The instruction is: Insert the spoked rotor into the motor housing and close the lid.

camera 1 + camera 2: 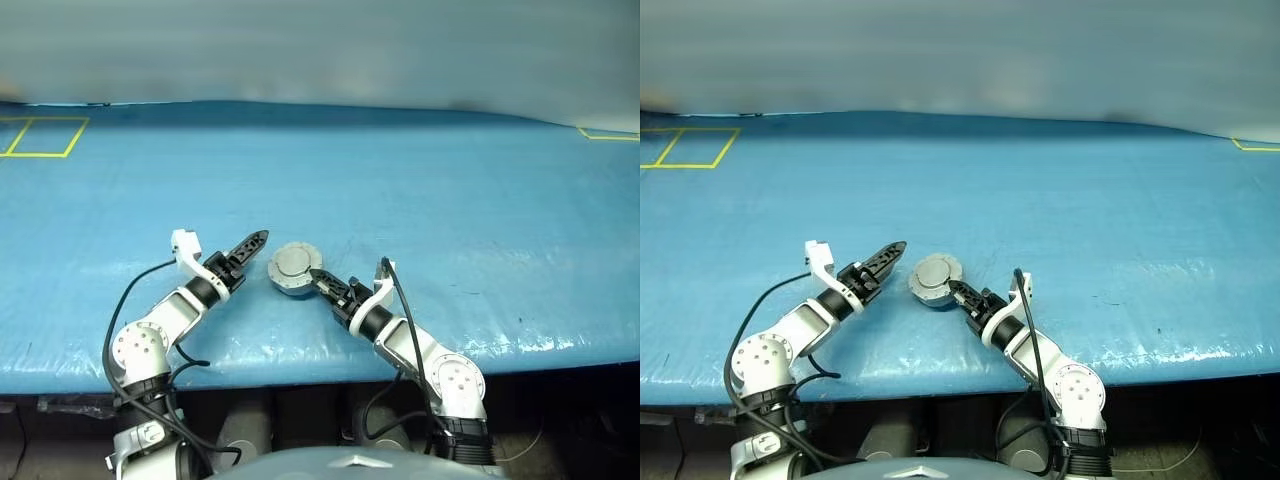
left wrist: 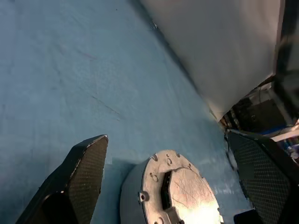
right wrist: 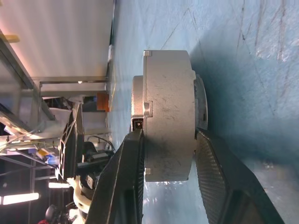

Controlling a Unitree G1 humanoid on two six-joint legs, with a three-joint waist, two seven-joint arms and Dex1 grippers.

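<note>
Head views: housing (image 1: 294, 270) just above blue table (image 1: 450, 220), lid (image 1: 295, 262) on top, rotor hidden inside. Right gripper (image 1: 318, 280) clamped on housing. Left gripper (image 1: 252, 243) just beside, apart. Left wrist: fingers (image 2: 86, 172) spread wide, lid cut off. Right wrist: pads (image 3: 128, 175) pinching housing's faces.

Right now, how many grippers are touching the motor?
1. The right gripper is clamped on the closed housing. The left gripper hangs open beside it, apart from it.
</note>
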